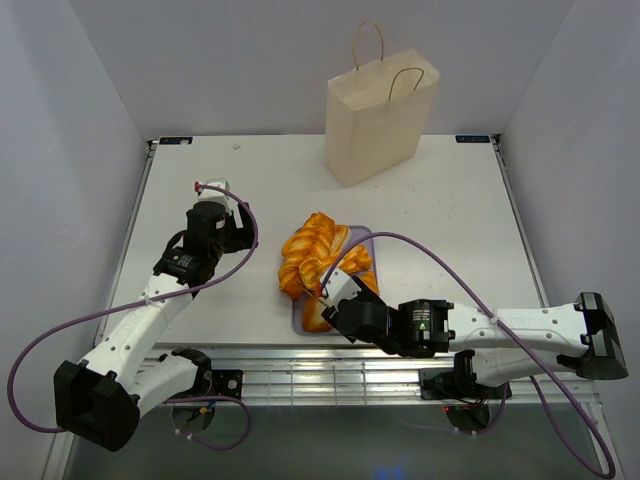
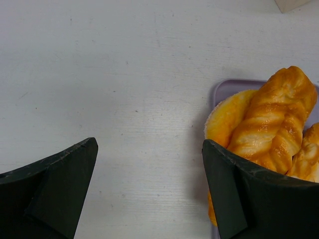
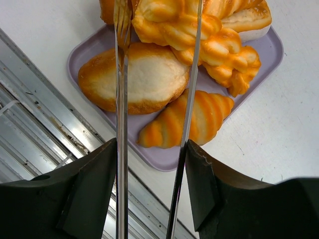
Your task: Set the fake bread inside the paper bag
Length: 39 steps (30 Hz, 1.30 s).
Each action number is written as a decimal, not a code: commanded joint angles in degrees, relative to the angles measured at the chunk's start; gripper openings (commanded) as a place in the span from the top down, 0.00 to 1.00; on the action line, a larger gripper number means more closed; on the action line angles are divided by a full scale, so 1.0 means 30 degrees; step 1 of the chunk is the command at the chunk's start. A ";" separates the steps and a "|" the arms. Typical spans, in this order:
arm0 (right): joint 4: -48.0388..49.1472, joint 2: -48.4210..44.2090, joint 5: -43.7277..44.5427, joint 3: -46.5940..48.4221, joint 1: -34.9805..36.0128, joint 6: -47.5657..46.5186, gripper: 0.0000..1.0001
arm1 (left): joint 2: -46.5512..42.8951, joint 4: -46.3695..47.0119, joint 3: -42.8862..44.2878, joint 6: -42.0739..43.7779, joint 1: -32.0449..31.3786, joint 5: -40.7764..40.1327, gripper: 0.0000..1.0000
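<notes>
The fake bread (image 1: 312, 258) is piled on a lilac tray (image 1: 363, 237): an oval roll (image 3: 149, 77), a croissant (image 3: 212, 112) and braided loaves (image 3: 224, 50). My right gripper (image 1: 335, 293) is at the tray's near edge and is part open around metal tongs (image 3: 121, 99). The two tong blades reach out over the roll and stand either side of a braided loaf (image 3: 164, 22). My left gripper (image 1: 238, 225) is open and empty over bare table, left of the tray. The bread (image 2: 271, 119) shows beside its right finger. The paper bag (image 1: 380, 115) stands upright at the back.
The metal rail (image 3: 45, 129) of the table's near edge runs just below the tray (image 3: 266, 52). Purple cables trail from both arms. White walls close in the table on the left, right and back. A corner of the bag (image 2: 294, 4) shows in the left wrist view.
</notes>
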 commanded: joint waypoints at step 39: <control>-0.1632 0.0865 0.4158 0.1873 0.0389 0.1720 0.61 | -0.0317 -0.0028 0.0555 0.0126 -0.0106 0.0946 0.04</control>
